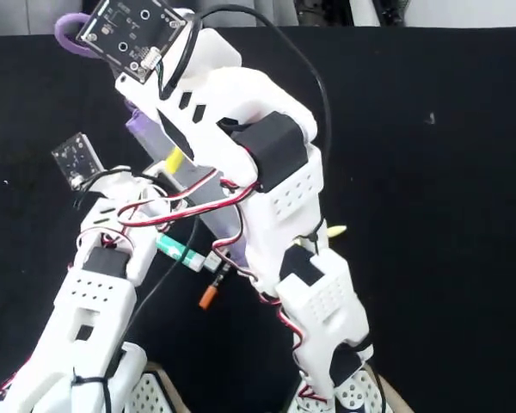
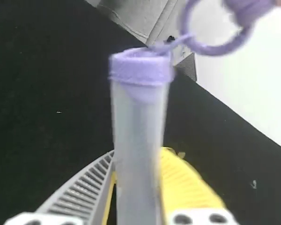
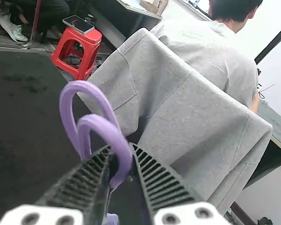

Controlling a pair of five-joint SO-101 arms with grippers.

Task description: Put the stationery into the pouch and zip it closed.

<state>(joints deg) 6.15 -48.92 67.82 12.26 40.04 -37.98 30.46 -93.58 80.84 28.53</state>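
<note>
Left wrist view: pouch [image 2: 138,154], contents unclear

The right arm [image 1: 275,172] rises from its base at the near edge and leans far forward across the left arm [image 1: 95,292], wrist uppermost. The right gripper [image 3: 119,154] has its black ribbed fingers [image 3: 154,180] pinched on a purple loop [image 3: 96,123]. The left gripper [image 2: 139,159] (one finger yellow, the other grey) is closing on the pouch [image 2: 138,122], wrist angled upward.
</note>
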